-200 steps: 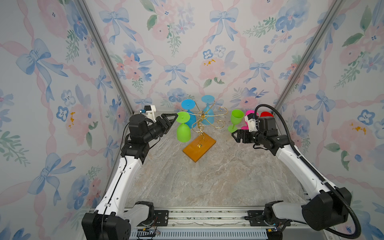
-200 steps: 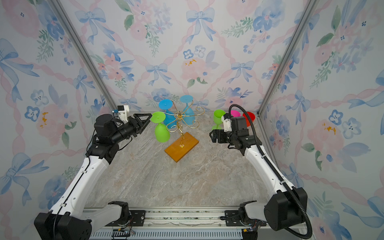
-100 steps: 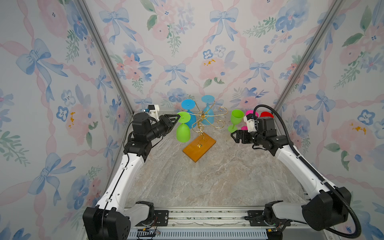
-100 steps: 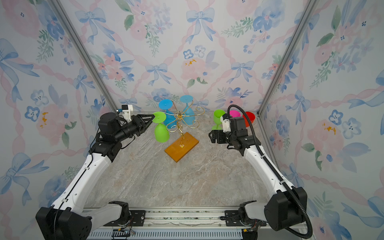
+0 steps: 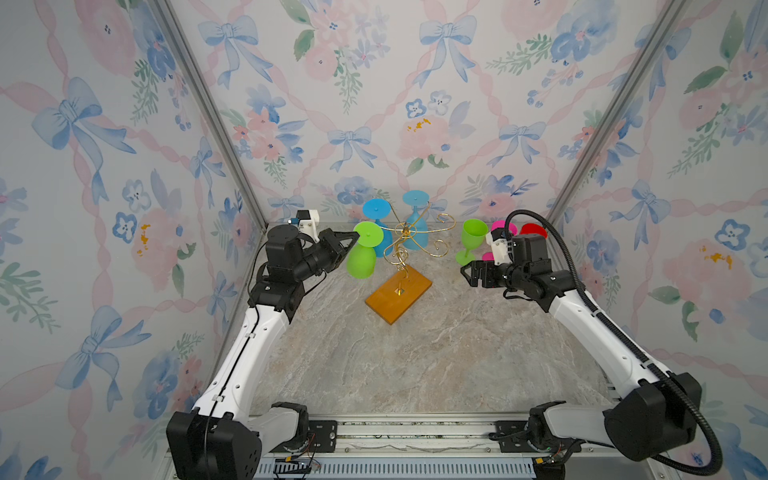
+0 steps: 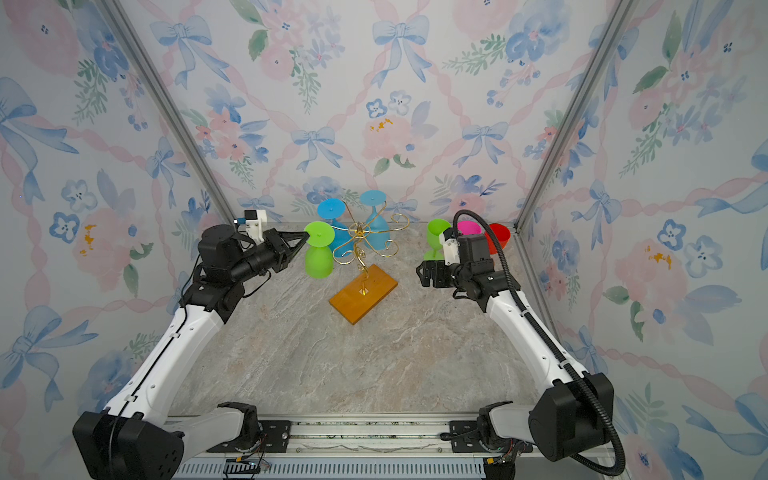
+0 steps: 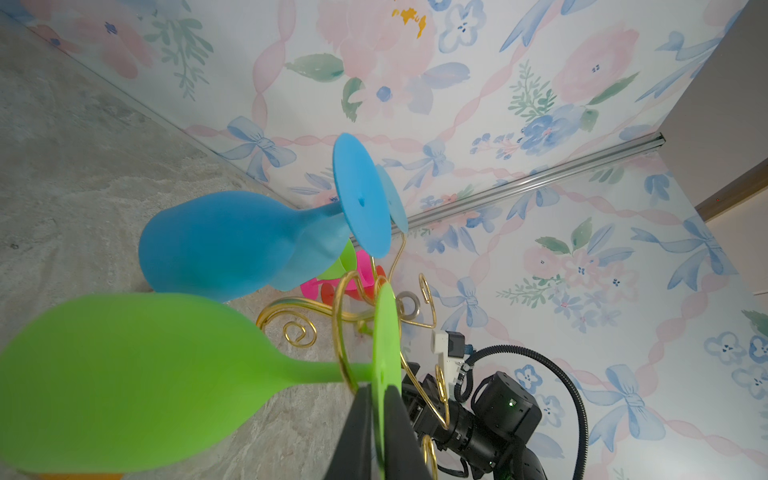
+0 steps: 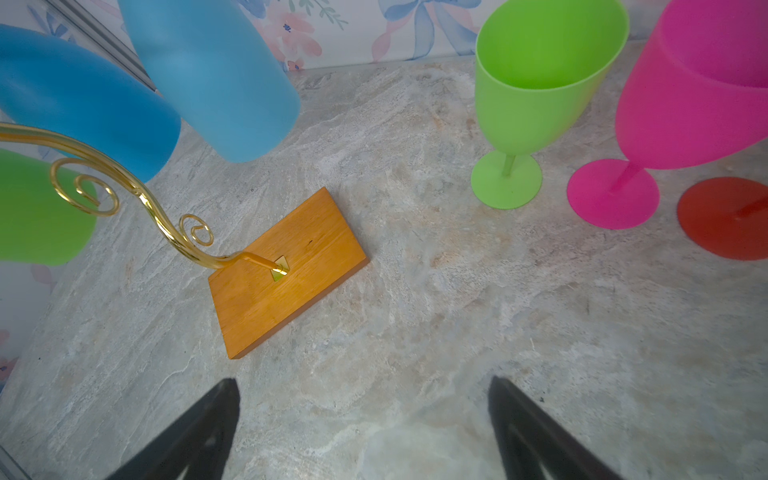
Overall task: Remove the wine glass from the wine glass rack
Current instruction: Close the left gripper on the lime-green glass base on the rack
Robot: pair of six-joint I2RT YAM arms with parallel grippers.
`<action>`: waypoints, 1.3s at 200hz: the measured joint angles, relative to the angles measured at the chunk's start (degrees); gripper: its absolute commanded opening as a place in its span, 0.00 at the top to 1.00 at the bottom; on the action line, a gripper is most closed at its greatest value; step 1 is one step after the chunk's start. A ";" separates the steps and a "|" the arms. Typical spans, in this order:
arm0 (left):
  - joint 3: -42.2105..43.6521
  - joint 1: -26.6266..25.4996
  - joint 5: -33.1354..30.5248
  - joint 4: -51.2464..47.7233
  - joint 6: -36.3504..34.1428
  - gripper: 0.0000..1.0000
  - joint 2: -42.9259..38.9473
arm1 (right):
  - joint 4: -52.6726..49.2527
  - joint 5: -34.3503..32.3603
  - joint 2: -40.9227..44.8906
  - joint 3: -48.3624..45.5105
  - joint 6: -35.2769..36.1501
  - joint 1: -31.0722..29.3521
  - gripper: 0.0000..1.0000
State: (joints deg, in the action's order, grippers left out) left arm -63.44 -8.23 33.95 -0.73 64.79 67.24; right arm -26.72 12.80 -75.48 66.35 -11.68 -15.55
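Left wrist view: left gripper (image 7: 377,390), cropped, pinches wine glass (image 7: 124,374).

red glass (image 8: 725,218): bowl cut off | hanging green glass (image 7: 124,382): blurred, cropped

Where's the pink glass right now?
In both top views the pink glass stands at the back right, between the standing green glass and the red glass.
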 measured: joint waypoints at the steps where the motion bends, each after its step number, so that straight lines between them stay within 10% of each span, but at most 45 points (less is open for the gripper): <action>1: 0.00 0.00 0.00 0.00 -0.02 0.94 0.00 | 0.00 0.00 0.00 0.00 0.00 0.00 0.04; 260: -0.24 1.53 0.13 0.46 9.42 1.00 -0.76 | 0.44 -3.50 0.15 -0.85 -0.04 -1.18 0.04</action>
State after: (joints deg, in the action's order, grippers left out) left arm -63.68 -6.70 34.09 -0.27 74.22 66.48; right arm -26.28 9.30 -75.33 65.49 -11.73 -16.73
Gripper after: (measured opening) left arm 0.048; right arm 0.963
